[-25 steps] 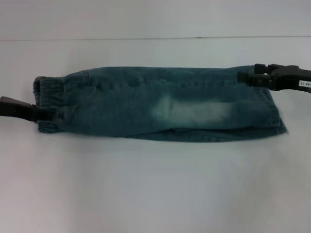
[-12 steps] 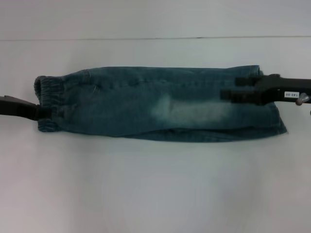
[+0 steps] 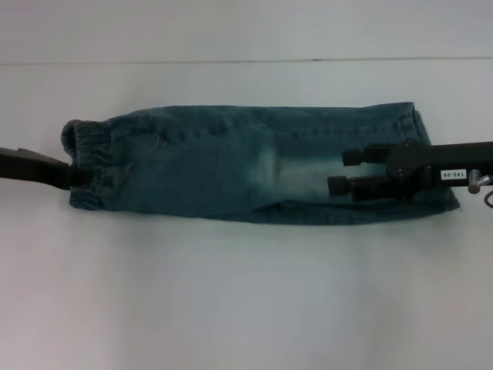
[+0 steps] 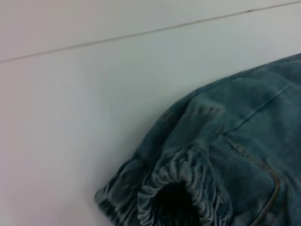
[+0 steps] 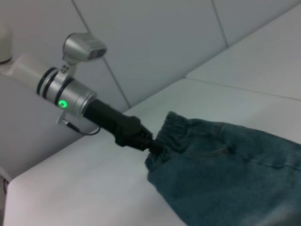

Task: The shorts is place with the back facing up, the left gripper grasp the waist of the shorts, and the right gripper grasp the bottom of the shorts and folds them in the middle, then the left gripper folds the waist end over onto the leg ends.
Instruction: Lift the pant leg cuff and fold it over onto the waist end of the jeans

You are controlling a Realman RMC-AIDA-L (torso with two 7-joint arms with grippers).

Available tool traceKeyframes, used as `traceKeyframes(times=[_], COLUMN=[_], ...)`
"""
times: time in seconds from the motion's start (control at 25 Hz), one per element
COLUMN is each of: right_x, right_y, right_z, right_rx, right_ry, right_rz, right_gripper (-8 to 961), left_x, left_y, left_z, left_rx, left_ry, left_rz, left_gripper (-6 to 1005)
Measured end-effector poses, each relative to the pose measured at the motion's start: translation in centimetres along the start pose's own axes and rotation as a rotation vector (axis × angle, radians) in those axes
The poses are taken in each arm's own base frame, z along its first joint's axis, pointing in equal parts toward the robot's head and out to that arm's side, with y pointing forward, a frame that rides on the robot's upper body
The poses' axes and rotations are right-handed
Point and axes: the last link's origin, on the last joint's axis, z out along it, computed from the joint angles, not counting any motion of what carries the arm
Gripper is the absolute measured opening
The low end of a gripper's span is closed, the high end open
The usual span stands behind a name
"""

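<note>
The faded blue-green denim shorts [image 3: 200, 166] lie folded lengthwise on the white table, the waist [image 3: 88, 150] at the left and the leg ends [image 3: 447, 202] at the right. My left gripper [image 3: 73, 176] is at the left end, shut on the puckered waist band. The right wrist view shows this pinch, with the left gripper [image 5: 151, 146] on the waist [image 5: 176, 127]. My right gripper [image 3: 343, 171] hovers open over the right half of the shorts, its fingers pointing left with nothing between them. The left wrist view shows the gathered waist [image 4: 183, 174] up close.
The white table [image 3: 231, 293] spreads wide in front of the shorts. A seam line [image 3: 246, 60] crosses behind them, with more of the table beyond. The left arm's silver wrist with a green light [image 5: 66, 96] reaches in from the table's side.
My right gripper left the far corner of the leg ends and moved left over the shorts, fingers spread. The waist end shifted slightly right with the left gripper.
</note>
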Motion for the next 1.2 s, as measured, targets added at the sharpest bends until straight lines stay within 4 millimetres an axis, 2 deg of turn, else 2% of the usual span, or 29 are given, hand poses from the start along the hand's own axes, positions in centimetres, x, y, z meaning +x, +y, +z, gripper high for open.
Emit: traceKeyframes(times=[0.16, 0.44, 0.88, 1.0, 1.2], right_x=[0.3, 1.0, 1.7, 1.9, 3.0], right_y=[0.4, 0.6, 0.5, -0.8, -2.6], right_z=[-0.1, 0.1, 0.4, 0.2, 1.4], right_rx=[-0.025, -0.026, 0.009, 0.135, 0.369], right_ry=[0.002, 0.000, -0.035, -0.139, -0.338], right_rz=[-0.004, -0.012, -0.024, -0.001, 0.011], right_gripper=[888, 882, 450, 325, 206], left_x=[1.5, 5.4, 10.8, 12.4, 14.9], left_y=[1.0, 3.3, 6.4, 7.1, 8.5], left_z=[-1.1, -3.3, -4.7, -5.1, -5.8], left_rx=[-0.054, -0.147, -0.233, -0.243, -0.263], left_ry=[0.018, 0.054, 0.040, 0.042, 0.054], left_rz=[0.019, 0.038, 0.107, 0.122, 0.147], left_gripper=[98, 98, 91, 92, 92])
